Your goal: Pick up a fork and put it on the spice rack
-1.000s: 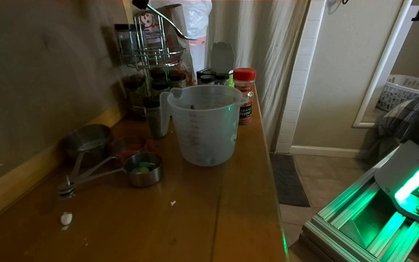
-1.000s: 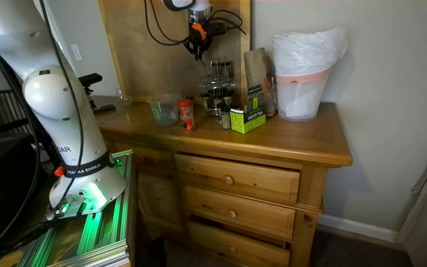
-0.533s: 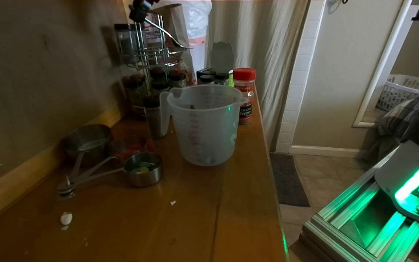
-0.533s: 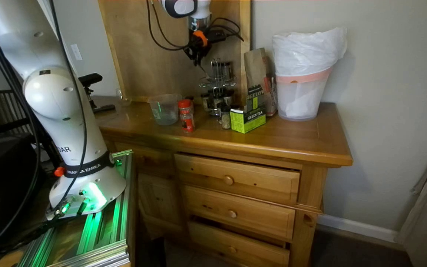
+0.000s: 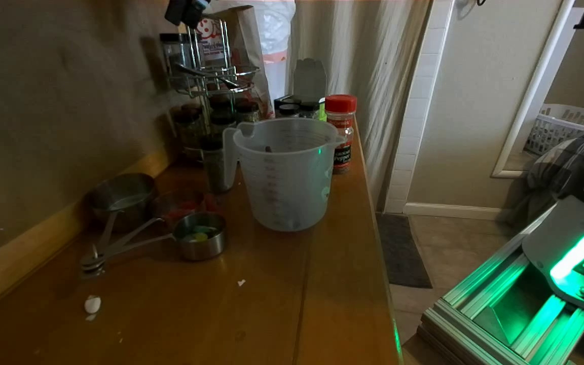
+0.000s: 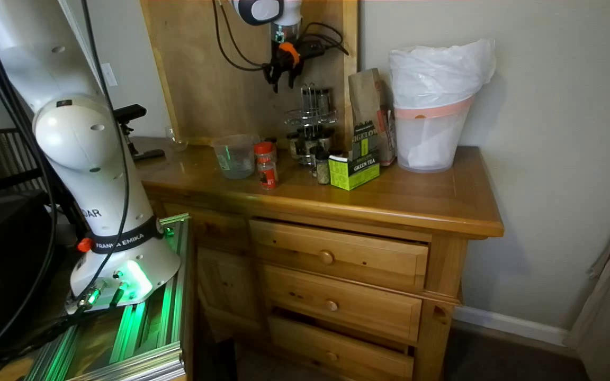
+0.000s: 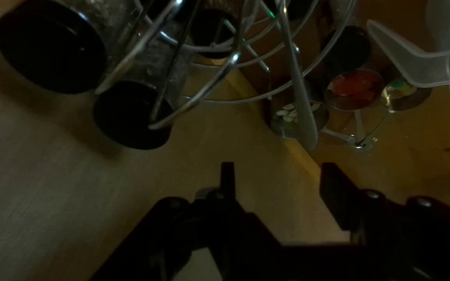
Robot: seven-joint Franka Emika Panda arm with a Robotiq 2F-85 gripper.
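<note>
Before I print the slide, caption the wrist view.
Gripper open and empty, with the fork lying across the wire spice rack near black-lidded jars.

Next to me runs a wooden dresser top (image 6: pixel 421 198). On it I see the spice rack (image 6: pixel 311 117), a translucent jug (image 5: pixel 287 177), a pepper jar (image 5: pixel 341 136) near it, a glass jar (image 6: pixel 322 169) beside a green tea box (image 6: pixel 355 172), and a paper bag (image 6: pixel 369 103) between box and lined bin (image 6: pixel 431 127). Three measuring cups (image 5: pixel 203 249) sit near a white lump (image 5: pixel 93 304) and a small scrap (image 5: pixel 241 283).
</note>
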